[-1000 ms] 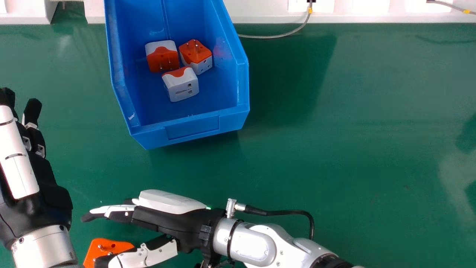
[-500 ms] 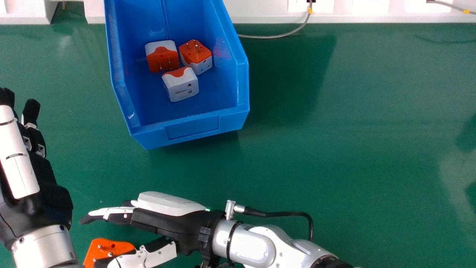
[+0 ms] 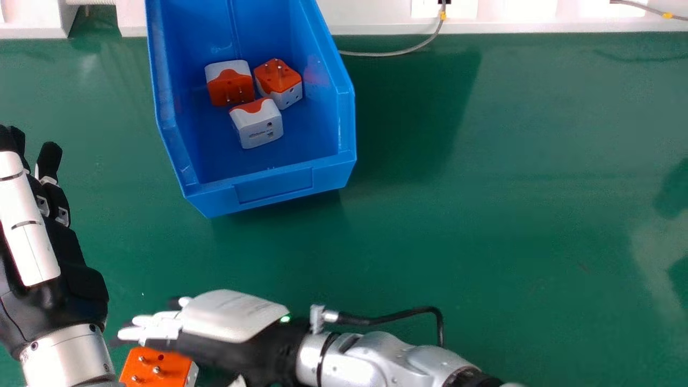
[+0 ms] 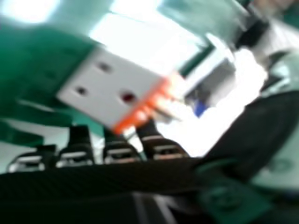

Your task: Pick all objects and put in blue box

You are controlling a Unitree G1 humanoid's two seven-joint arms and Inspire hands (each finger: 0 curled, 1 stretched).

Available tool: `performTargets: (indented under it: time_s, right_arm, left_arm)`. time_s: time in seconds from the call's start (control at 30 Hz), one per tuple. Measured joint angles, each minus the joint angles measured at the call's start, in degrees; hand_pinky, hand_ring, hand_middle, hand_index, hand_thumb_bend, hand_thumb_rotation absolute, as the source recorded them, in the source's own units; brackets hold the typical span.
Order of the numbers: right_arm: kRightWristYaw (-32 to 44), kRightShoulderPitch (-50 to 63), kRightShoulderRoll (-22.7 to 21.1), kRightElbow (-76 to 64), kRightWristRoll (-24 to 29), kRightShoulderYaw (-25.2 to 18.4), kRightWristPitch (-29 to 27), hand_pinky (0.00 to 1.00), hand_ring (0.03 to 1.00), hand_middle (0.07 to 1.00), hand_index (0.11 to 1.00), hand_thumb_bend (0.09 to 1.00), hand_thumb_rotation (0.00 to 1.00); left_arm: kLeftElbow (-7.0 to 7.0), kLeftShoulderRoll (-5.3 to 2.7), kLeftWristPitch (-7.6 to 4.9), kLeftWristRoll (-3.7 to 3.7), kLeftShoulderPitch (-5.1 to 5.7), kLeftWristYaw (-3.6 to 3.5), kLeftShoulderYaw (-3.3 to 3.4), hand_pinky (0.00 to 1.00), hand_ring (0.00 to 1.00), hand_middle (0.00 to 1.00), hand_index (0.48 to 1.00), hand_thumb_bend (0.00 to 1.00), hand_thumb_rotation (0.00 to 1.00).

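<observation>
Three orange-and-white adapters [image 3: 255, 127] lay inside the blue box [image 3: 274, 185]; a fourth adapter [image 3: 155, 370] was robotward of it — close by the right hand [image 3: 231, 317], fingers straight, side by side. Left of the box: the left hand [image 3: 67, 279], fingers outstretched.

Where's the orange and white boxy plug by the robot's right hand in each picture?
Head view: orange and white boxy plug, bottom edge, left of centre.
Right hand view: plug, near the middle, by the fingers.
Shared landmark: black and white right hand.
</observation>
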Motion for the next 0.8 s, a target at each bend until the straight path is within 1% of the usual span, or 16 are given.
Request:
performTargets:
  time_s: [0.1,0.13,0.17,0.23,0.27,0.37,0.43,0.47,0.5,0.53,0.57,0.63,0.67,0.7,0.73,0.8]
  right_arm:
    - [-1.37,-2.01,-0.14,0.21,-4.31,2.69,1.17,0.94,1.0,1.0,0.969,0.815,0.73]
    - [-1.51,-2.16,-0.14,0.2,-4.72,3.03,1.51,0.97,1.0,1.0,0.962,0.805,0.7]
    - [-1.71,-2.22,-0.14,0.2,-4.77,3.32,1.7,0.97,1.0,1.0,0.962,0.805,0.7]
    - [-1.79,-2.27,-0.14,0.01,-4.76,3.75,2.31,0.99,1.0,0.993,0.934,0.762,0.64]
    - [-1.8,-2.28,-0.14,-0.09,-4.75,3.85,2.61,0.99,1.0,0.993,0.934,0.762,0.64]
    - [-1.85,-2.27,-0.14,-0.59,-4.71,4.14,3.02,1.0,1.0,0.999,0.981,0.687,0.64]
    - [-1.86,-2.26,-0.14,-0.58,-4.72,4.67,3.15,1.0,1.0,1.0,0.984,0.682,0.65]
    - [-1.92,-2.26,-0.14,-0.61,-4.72,4.9,3.26,1.0,1.0,1.0,0.968,0.664,0.59]
    - [-1.98,-2.24,-0.14,-0.64,-4.65,4.97,3.36,1.0,1.0,1.0,0.963,0.631,0.6]
    - [-1.99,-2.2,-0.14,-0.64,-4.41,4.94,3.37,0.98,0.985,0.988,0.949,0.58,0.66]
    - [-1.96,-2.11,-0.13,-0.6,-3.97,4.69,3.31,0.94,0.952,0.963,0.926,0.558,0.7]
    - [-1.74,-1.95,-0.12,-0.35,-2.84,3.8,2.86,0.88,0.908,0.928,0.902,0.56,0.73]
    - [-1.57,-1.89,-0.12,-0.37,-1.71,3.05,2.73,0.81,0.841,0.87,0.878,0.557,0.7]
    - [-1.36,-1.84,-0.11,-0.43,-0.85,2.29,2.67,0.81,0.841,0.87,0.878,0.557,0.7]
    - [-1.11,-1.64,-0.1,-0.44,1.11,0.97,2.74,0.78,0.816,0.848,0.871,0.576,0.66]
    - [-0.5,-1.63,-0.1,-0.34,2.86,-0.08,2.88,0.76,0.804,0.836,0.853,0.575,0.67]
  left_arm:
    - [0.0,0.0,-0.01,0.03,-0.07,0.04,-0.06,0.93,0.99,1.0,1.0,0.63,0.73]
    - [0.0,0.0,-0.01,0.03,-0.09,0.05,-0.17,0.93,0.99,1.0,1.0,0.63,0.73]
    - [0.0,0.01,-0.01,0.03,-0.1,0.05,-0.23,0.93,0.99,1.0,1.0,0.63,0.73]
    - [0.0,0.01,-0.01,0.02,-0.11,0.05,-0.33,0.93,0.99,1.0,1.0,0.64,0.74]
    - [0.0,0.01,-0.01,0.02,-0.12,0.05,-0.38,0.93,0.99,1.0,1.0,0.64,0.74]
    - [0.0,0.02,0.0,0.03,-0.16,0.07,-0.54,0.93,0.99,1.0,1.0,0.65,0.75]
    - [0.0,0.02,-0.01,0.02,-0.16,0.15,-0.5,0.93,0.99,1.0,1.0,0.65,0.75]
    - [0.0,0.02,0.0,0.02,-0.16,0.17,-0.52,0.93,0.99,1.0,1.0,0.64,0.75]
    - [0.0,0.02,0.0,0.02,-0.17,0.17,-0.56,0.93,0.99,1.0,1.0,0.64,0.75]
    - [0.0,0.02,0.0,0.02,-0.17,0.17,-0.57,0.93,0.99,1.0,1.0,0.64,0.74]
    - [0.0,0.02,-0.01,0.02,-0.17,0.17,-0.56,0.93,0.99,1.0,1.0,0.64,0.74]
    - [0.0,0.02,-0.01,0.02,-0.17,0.24,-0.55,0.92,0.99,1.0,1.0,0.64,0.74]
    - [0.0,0.02,0.0,0.02,-0.17,0.37,-0.55,0.92,0.99,1.0,1.0,0.64,0.74]
    - [0.0,0.02,0.0,0.02,-0.18,0.5,-0.58,0.92,0.99,1.0,1.0,0.64,0.74]
    - [0.0,0.03,0.0,0.02,-0.21,0.58,-0.62,0.92,0.99,1.0,1.0,0.64,0.74]
    - [0.0,0.03,-0.01,0.02,-0.21,0.69,-0.6,0.93,0.99,1.0,1.0,0.64,0.74]
